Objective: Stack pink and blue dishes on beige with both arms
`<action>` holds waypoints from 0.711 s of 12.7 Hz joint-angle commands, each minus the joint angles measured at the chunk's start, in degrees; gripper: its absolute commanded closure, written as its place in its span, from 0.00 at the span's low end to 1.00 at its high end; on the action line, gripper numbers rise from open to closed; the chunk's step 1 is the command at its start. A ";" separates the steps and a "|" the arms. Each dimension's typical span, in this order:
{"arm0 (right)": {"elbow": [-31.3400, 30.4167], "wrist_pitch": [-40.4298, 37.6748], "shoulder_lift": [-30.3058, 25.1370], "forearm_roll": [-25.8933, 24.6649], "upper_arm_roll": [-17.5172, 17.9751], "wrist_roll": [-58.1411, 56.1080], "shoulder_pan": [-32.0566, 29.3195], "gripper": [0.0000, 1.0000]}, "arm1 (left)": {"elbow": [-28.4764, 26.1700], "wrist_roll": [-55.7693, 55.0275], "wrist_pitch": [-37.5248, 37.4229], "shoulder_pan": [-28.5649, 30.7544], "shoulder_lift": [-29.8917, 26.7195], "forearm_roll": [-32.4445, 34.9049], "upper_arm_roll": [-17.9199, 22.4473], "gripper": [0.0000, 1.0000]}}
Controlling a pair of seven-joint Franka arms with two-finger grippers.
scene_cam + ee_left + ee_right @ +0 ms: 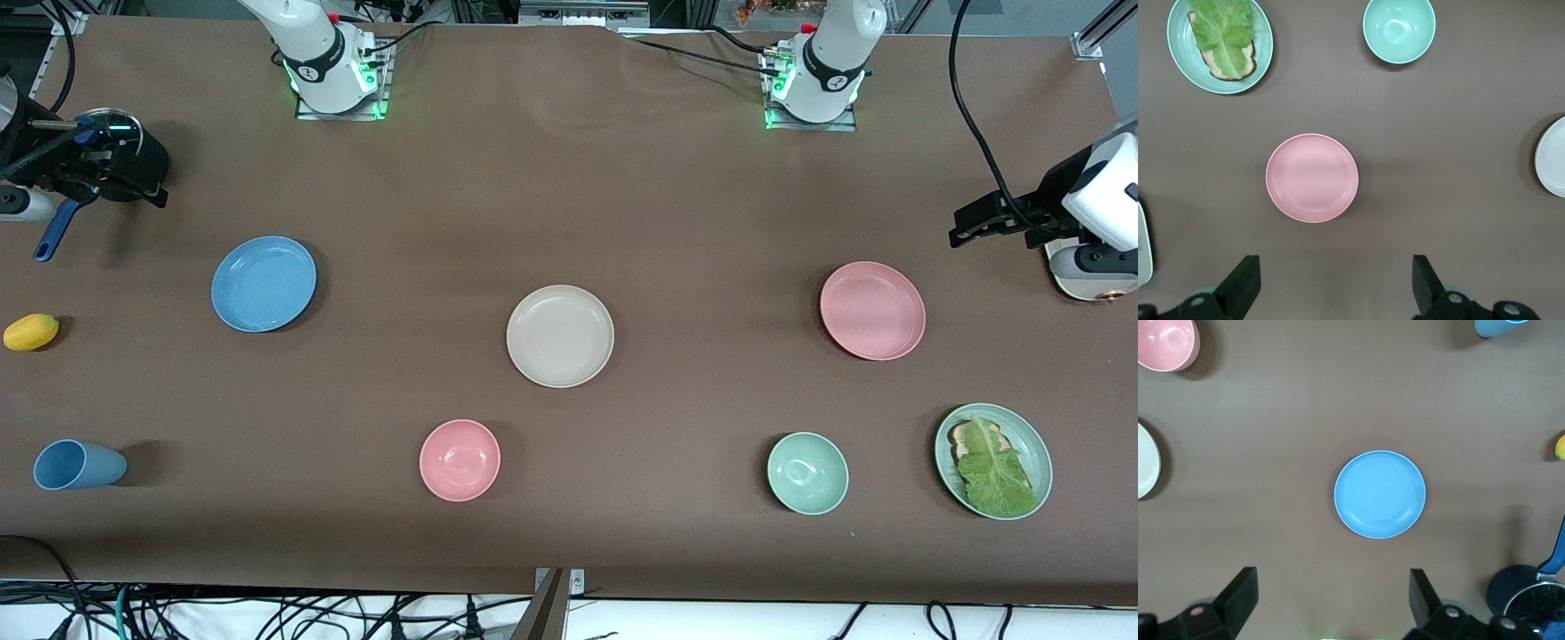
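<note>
The beige plate (560, 336) lies mid-table with nothing on it. The blue plate (264, 283) (1379, 493) lies toward the right arm's end and the pink plate (872, 310) (1312, 177) toward the left arm's end, both bare. My left gripper (1335, 267) (971, 224) hangs high over the table beside the pink plate, its fingers wide open with nothing between them. My right gripper (1333, 580) (142, 188) hangs just as high beside the blue plate, open too. Neither gripper touches a plate.
Nearer the front camera stand a pink bowl (460, 460), a green bowl (807, 473), a green plate with bread and lettuce (1022, 444) and a tipped blue cup (78, 464). At the right arm's end are a yellow fruit (31, 332) and a blue-handled lidded pot (111, 133).
</note>
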 commanded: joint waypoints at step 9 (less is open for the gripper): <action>-0.06 -0.45 -0.86 0.75 0.07 0.31 0.04 0.00 | -2.24 -3.58 -0.88 0.18 -2.27 -0.54 -0.27 0.00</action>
